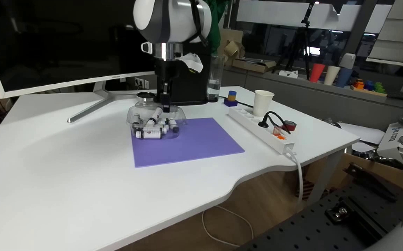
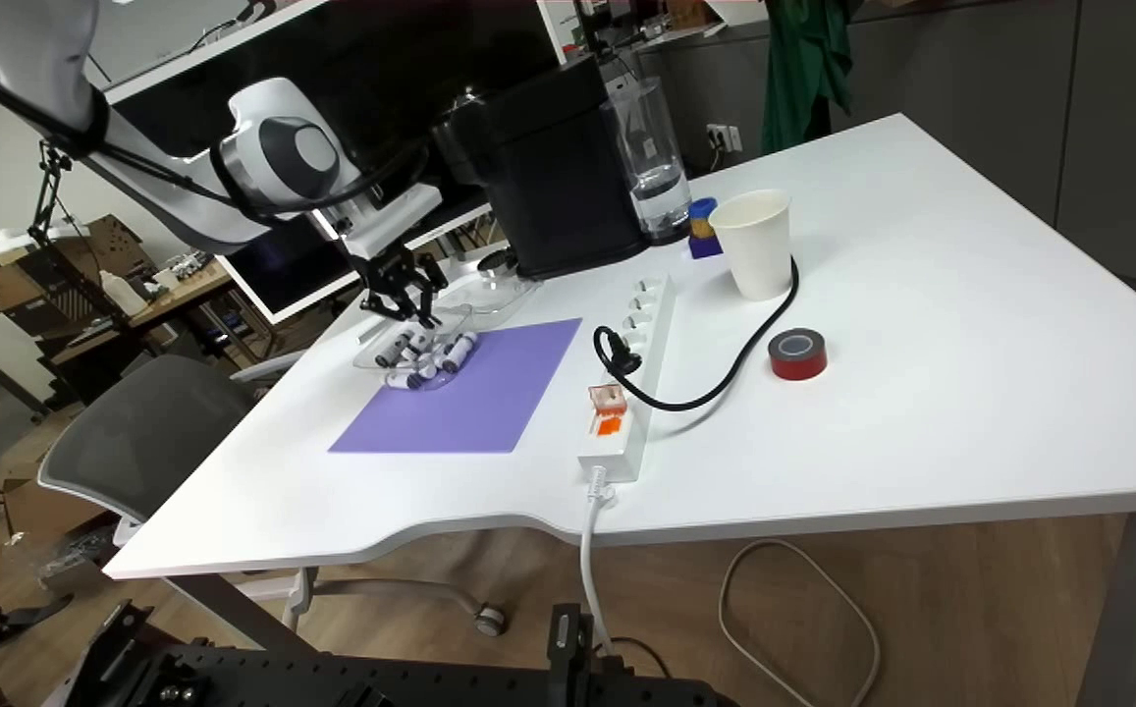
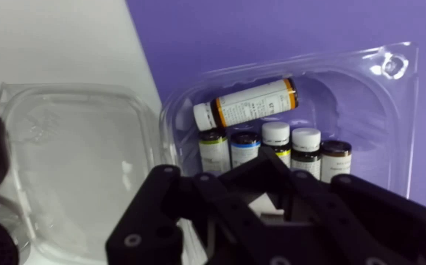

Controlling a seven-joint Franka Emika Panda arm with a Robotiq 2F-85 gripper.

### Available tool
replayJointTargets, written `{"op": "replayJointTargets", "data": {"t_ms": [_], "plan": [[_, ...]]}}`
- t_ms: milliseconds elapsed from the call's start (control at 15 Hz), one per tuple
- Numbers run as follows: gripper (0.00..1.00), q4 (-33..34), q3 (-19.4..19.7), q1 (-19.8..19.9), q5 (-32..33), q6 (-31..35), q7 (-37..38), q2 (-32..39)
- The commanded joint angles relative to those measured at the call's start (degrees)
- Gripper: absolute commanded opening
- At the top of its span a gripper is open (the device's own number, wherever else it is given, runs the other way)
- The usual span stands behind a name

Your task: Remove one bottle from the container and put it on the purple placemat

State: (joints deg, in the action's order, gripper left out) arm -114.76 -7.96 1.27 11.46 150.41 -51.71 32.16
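The container is a clear plastic tray on a corner of the purple placemat; the placemat also shows in both exterior views. Several small bottles with white labels and white or dark ends lie in the tray. One bottle lies crosswise against the others, which are in a row. The bottles show in both exterior views. My gripper hangs just above the row and hides part of it. Its fingertips meet, with nothing seen between them. It also shows in both exterior views.
Another clear plastic piece lies beside the tray on the white table. A monitor and a black machine with a water tank stand behind. A white power strip, white cup and red tape roll are beyond the placemat.
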Motion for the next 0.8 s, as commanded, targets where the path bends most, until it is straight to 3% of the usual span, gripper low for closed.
{"op": "replayJointTargets", "data": {"t_ms": [0,267,333,400,733], "plan": [[0.01,-4.6,0.2,0.7,0.1,1.7,0.9,-7.2],[0.01,-6.4,0.1,1.7,-1.4,0.5,0.1,-10.4],[0.28,-6.2,-0.4,2.1,-2.0,-0.8,-1.2,-10.3],[0.29,-6.2,-0.3,2.0,-2.4,-0.7,-0.7,-10.1],[0.62,-4.8,-0.6,0.9,-4.9,-2.9,1.6,-7.5]]}}
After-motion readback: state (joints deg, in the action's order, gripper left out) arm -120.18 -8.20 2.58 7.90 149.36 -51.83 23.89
